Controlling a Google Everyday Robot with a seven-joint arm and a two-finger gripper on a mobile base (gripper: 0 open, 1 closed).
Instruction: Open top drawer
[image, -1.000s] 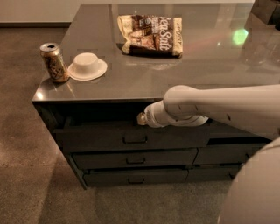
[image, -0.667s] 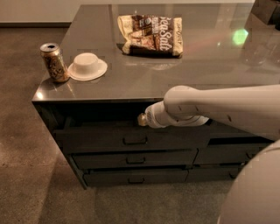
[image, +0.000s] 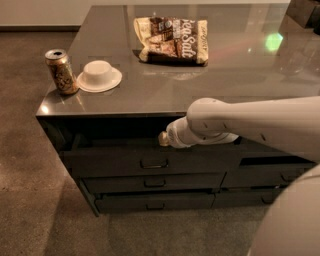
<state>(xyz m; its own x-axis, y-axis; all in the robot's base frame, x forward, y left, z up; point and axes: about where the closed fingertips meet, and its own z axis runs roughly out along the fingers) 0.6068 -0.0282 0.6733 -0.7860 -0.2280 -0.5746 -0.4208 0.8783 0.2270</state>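
Observation:
The top drawer (image: 110, 162) is the wide dark grey front under the counter's edge, with a small rectangular pull handle (image: 153, 163) at its centre. It stands a little way out from the cabinet, with a dark gap above its top edge. My gripper (image: 163, 139) is at the end of the white arm (image: 250, 125), which reaches in from the right. The gripper sits at the drawer's top edge, just above the handle. Its tip is partly lost in the dark gap.
On the grey countertop (image: 200, 85) are a drink can (image: 61, 71), an upturned white bowl (image: 99, 75) and a snack bag (image: 172, 40). Two shallower drawers (image: 154, 183) lie below the top one. Another drawer stack (image: 270, 175) is on the right. My white body (image: 290, 220) fills the lower right.
The top drawer front and its handle have come slightly further out toward the camera. The gripper has shifted a little with it. Everything on the counter is unchanged.

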